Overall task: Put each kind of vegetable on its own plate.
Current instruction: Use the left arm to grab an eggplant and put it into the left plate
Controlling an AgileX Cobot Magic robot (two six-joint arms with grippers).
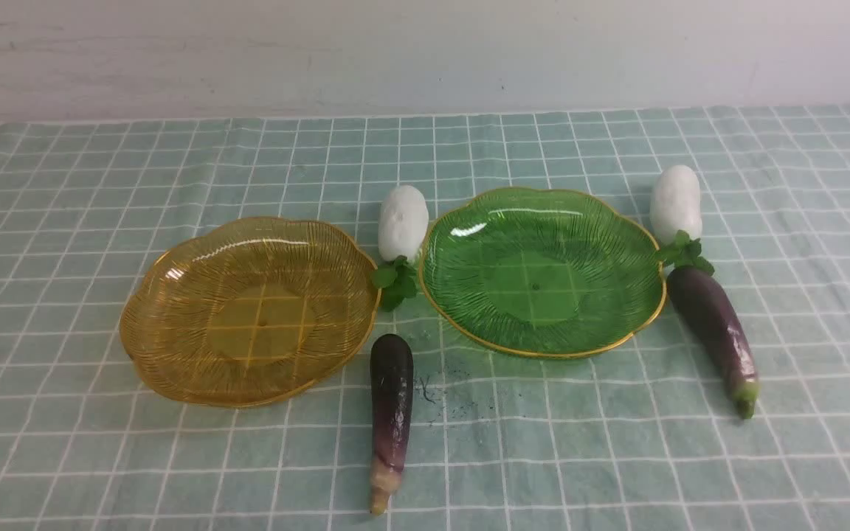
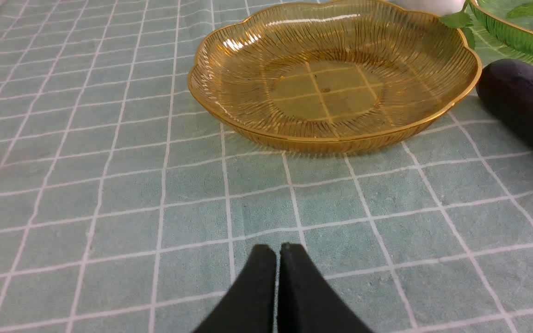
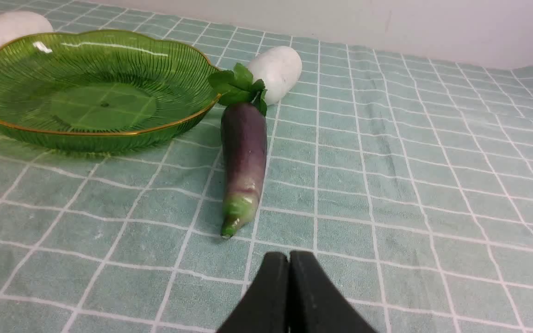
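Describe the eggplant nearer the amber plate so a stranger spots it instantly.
On the checked tablecloth sit an amber plate and a green plate. In front of their gap lies the dark-purple eggplant. Its stem tip is pale; the other eggplant ends green.

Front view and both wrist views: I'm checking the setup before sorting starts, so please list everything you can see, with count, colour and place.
amber plate: one, translucent amber with a gold rim, left of centre, nothing in it
green plate: one, translucent green with a gold rim, right of centre, nothing in it
eggplants: two, dark purple; one on the cloth in front of the gap between the plates, one right of the green plate
radishes: two, white with green leaves; one between the plates, one behind the right eggplant with its leaves at that eggplant's blunt end
tablecloth: one, pale green with white grid lines, under everything
wall: off-white, behind the table
left jaws: black, shut, over bare cloth near the amber plate
right jaws: black, shut, over cloth near the right eggplant's stem
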